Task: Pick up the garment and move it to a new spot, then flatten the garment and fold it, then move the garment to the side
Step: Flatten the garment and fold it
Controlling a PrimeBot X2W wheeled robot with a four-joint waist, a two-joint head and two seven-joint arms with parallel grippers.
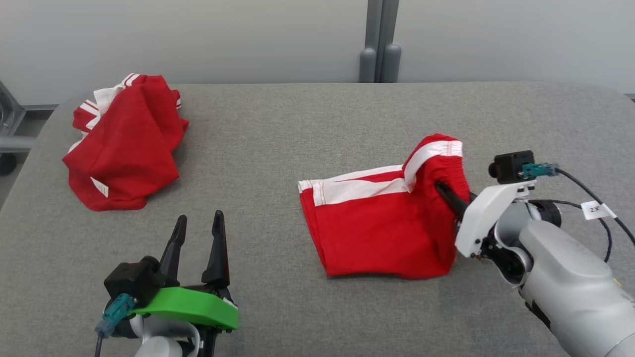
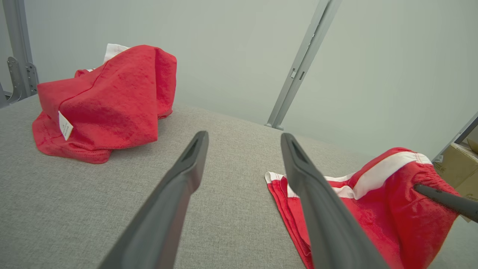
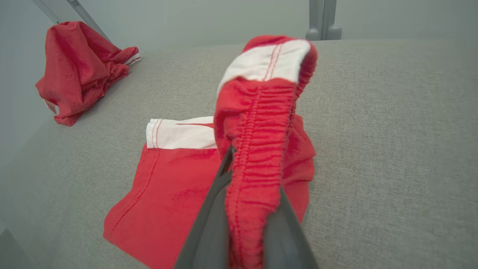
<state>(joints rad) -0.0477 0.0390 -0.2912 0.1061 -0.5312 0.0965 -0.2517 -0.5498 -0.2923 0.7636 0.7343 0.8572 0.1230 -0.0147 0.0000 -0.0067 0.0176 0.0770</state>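
A grey woven fabric desk (image 1: 278,148); right of centre, red cloth shorts with white bands (image 1: 382,233); upper left, a red crumpled garment with white stripes (image 1: 126,144).

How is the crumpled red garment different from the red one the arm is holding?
The far garment sits in a crumpled heap, untouched; the held garment lies mostly flat, its elastic waistband end raised, pinched by the right gripper. The far garment shows a small white label; the held garment shows a broad white stripe. Both are red with white trim, on the grey table.
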